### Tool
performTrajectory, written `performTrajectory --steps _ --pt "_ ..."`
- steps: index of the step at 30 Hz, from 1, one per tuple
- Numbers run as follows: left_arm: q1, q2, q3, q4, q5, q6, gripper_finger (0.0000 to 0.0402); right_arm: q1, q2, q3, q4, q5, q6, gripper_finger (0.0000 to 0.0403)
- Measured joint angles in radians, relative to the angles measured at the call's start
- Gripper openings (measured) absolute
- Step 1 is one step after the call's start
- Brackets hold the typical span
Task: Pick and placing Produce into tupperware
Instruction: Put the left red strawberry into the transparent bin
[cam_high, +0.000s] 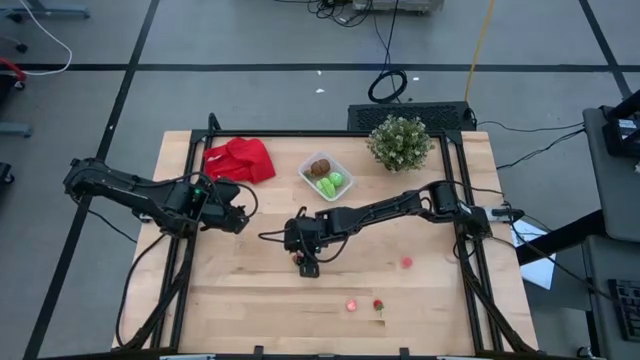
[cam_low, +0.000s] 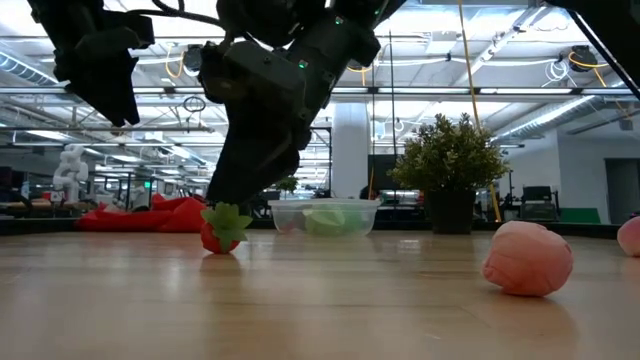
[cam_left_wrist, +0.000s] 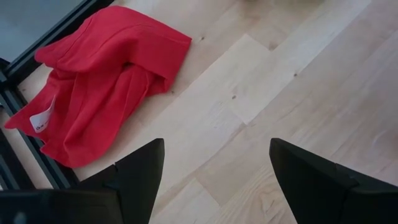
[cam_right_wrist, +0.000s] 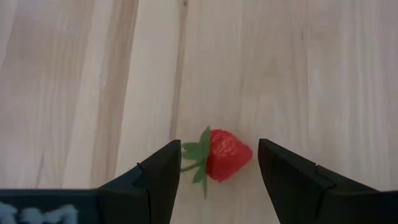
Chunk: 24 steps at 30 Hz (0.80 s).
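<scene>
Right gripper (cam_right_wrist: 216, 167) low over mid-table, jaws spread, a toy strawberry (cam_right_wrist: 225, 154) lying between them on the wood, not yet pinched. I want to descend straight, centre on the red body rather than the leafy cap, then close gently so it doesn't squirt out. Tupperware (cam_high: 326, 177) sits beyond, near the potted plant (cam_high: 399, 141), already holding brown and green pieces. Left gripper (cam_left_wrist: 211, 171) waits released by the red cloth (cam_left_wrist: 102, 81). From above, the right gripper hides the strawberry; finger-to-table clearance unclear.
</scene>
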Motion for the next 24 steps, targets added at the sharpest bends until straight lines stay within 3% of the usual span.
performTrajectory --steps 24 --pt "0.0 0.0 0.0 0.004 0.0 0.009 0.0296 0.001 0.037 0.0 -0.004 -0.051 0.028 0.0206"
